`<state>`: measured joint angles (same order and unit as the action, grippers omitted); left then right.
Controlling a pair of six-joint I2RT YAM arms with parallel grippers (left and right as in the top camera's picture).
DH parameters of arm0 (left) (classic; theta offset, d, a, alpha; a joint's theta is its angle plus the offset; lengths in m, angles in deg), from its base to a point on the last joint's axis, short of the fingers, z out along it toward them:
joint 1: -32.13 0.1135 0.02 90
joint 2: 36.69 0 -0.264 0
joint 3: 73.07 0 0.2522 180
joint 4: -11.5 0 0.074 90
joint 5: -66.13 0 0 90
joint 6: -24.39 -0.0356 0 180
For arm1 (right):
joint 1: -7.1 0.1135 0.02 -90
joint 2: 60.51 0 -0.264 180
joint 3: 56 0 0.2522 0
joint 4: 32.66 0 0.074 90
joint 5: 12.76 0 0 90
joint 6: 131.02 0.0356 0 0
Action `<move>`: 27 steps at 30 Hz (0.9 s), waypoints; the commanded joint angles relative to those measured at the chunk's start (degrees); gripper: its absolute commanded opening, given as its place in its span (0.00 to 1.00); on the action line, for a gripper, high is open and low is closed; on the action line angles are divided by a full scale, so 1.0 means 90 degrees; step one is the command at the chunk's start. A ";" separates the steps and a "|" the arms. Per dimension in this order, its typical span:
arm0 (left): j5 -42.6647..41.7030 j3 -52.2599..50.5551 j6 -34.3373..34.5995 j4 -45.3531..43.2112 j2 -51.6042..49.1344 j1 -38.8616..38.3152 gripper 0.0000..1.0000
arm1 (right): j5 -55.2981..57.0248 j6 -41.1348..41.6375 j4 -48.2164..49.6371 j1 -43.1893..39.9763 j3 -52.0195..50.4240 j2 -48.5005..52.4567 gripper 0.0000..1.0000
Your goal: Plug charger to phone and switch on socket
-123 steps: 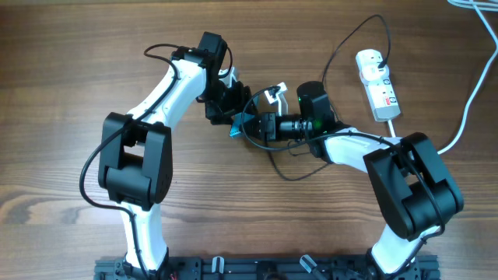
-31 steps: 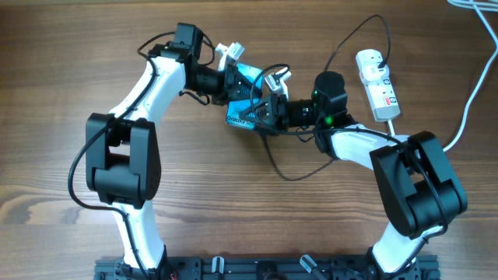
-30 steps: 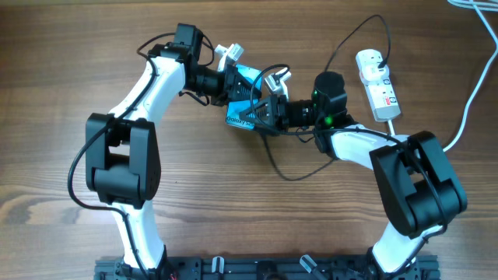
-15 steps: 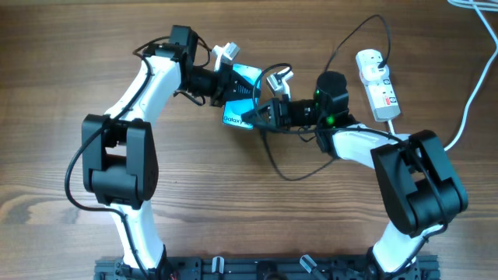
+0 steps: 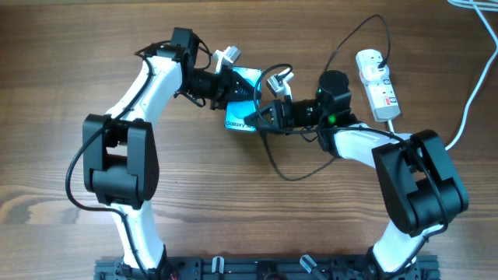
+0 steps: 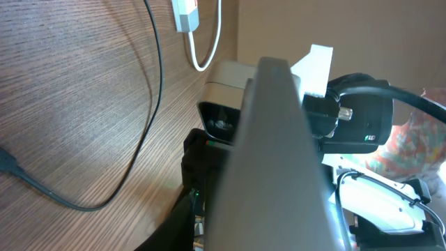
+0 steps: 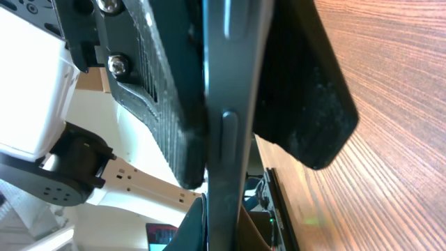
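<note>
The phone [image 5: 244, 84] has a teal screen with "Galaxy" text at its lower end, and my left gripper [image 5: 226, 83] is closing on it while my right gripper holds it tilted above the table. Its grey edge fills the left wrist view [image 6: 272, 160] and runs down the right wrist view [image 7: 226, 84], with the left fingers [image 7: 164, 97] closing in on both sides. My right gripper [image 5: 257, 118] is at the phone's lower end, shut on its edge. The plug tip is hidden. The charger cable [image 5: 289, 177] loops across the table. The white socket [image 5: 377, 74] lies at the right.
A thick white cord [image 5: 471, 101] runs from the socket off the right edge. The socket [image 6: 185, 7] and black cable [image 6: 150, 118] also show in the left wrist view. The two arms meet close together at mid-table.
Since 4.1 s ago the left arm has risen with the phone, so its screen shows. Over the last second the phone and the right gripper shifted slightly, staying together.
</note>
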<state>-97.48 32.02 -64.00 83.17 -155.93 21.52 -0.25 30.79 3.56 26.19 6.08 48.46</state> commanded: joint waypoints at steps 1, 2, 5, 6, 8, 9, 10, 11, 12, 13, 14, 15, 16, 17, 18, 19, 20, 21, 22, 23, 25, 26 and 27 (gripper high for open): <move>-0.0036 0.0066 0.0177 0.0073 0.0155 0.0087 0.22 | 0.0032 0.0216 -0.0034 -0.0209 0.0000 0.0024 0.04; -0.0036 0.0066 0.0177 0.0073 0.0155 0.0095 0.22 | 0.0058 0.0267 -0.0034 -0.0214 0.0000 0.0024 0.04; -0.0036 0.0066 0.0177 0.0073 0.0155 0.0097 0.22 | 0.0260 0.0532 -0.0029 -0.0214 0.0000 0.0024 0.04; -0.0036 0.0066 0.0177 0.0073 0.0155 0.0097 0.22 | 0.0299 0.0554 -0.0032 -0.0216 0.0000 0.0024 0.04; -0.0036 0.0066 0.0177 0.0068 0.0155 0.0100 0.22 | 0.0318 0.0554 -0.0032 -0.0216 0.0000 0.0024 0.04; -0.0036 0.0066 0.0175 0.0070 0.0155 0.0100 0.22 | 0.0318 0.0563 -0.0032 -0.0219 0.0000 0.0024 0.04; -0.0036 0.0066 0.0177 0.0066 0.0155 0.0100 0.22 | 0.0323 0.0597 -0.0032 -0.0221 0.0000 0.0024 0.04; -0.0036 0.0066 0.0177 0.0046 0.0155 0.0100 0.22 | 0.0350 0.0687 -0.0029 -0.0236 0.0000 0.0024 0.04; -0.0034 0.0066 0.0177 0.0022 0.0155 0.0100 0.17 | 0.0367 0.0707 -0.0029 -0.0257 0.0000 0.0024 0.04; -0.0036 0.0066 0.0177 0.0000 0.0155 0.0100 0.10 | 0.0364 0.0702 -0.0029 -0.0272 0.0000 0.0024 0.04; -0.0036 0.0066 0.0177 -0.0024 0.0155 0.0100 0.05 | 0.0335 0.0685 -0.0029 -0.0274 0.0000 0.0024 0.07; -0.0036 0.0066 0.0177 -0.0053 0.0155 0.0100 0.04 | 0.0308 0.0680 -0.0027 -0.0274 0.0000 0.0024 0.22; -0.0034 0.0066 0.0177 -0.0083 0.0155 0.0107 0.04 | 0.0262 0.0675 -0.0027 -0.0274 0.0000 0.0024 0.52; -0.0036 0.0066 0.0180 -0.0141 0.0155 0.0119 0.04 | 0.0219 0.0665 -0.0027 -0.0274 0.0000 0.0024 0.78; -0.0034 0.0066 0.0180 -0.0202 0.0155 0.0148 0.04 | 0.0180 0.0607 0.0032 -0.0274 0.0000 0.0024 0.90; -0.0034 0.0066 0.0180 -0.0221 0.0155 0.0177 0.04 | 0.0136 0.0517 0.0109 -0.0274 0.0000 0.0024 0.94; -0.0032 0.0066 0.0180 -0.0240 0.0155 0.0216 0.04 | 0.0107 0.0515 0.0172 -0.0274 0.0000 0.0024 0.96; -0.0007 0.0066 0.0180 -0.0260 0.0155 0.0287 0.04 | 0.0097 0.0517 0.0311 -0.0274 0.0000 0.0024 0.99; 0.0075 0.0066 0.0180 -0.0265 0.0155 0.0364 0.04 | 0.0097 0.0532 0.0435 -0.0274 0.0000 0.0024 0.99; 0.0287 0.0066 0.0180 -0.0257 0.0155 0.0464 0.04 | 0.0102 0.0614 0.0629 -0.0274 0.0000 0.0012 0.99; 0.1076 0.0066 0.0182 0.0015 0.0155 0.0814 0.04 | 0.0090 0.0869 0.1005 -0.0274 0.0000 -0.0032 0.99; 0.1207 0.0066 0.0182 0.0148 0.0155 0.0923 0.04 | 0.0078 0.0865 0.1059 -0.0274 0.0000 -0.0051 0.99; 0.1241 0.0066 0.0180 0.0282 0.0155 0.1022 0.04 | 0.0073 0.0821 0.1066 -0.0274 0.0000 -0.0066 0.99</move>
<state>-91.58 32.05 -62.63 82.93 -155.93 26.76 0.60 37.30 11.69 23.70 6.12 48.46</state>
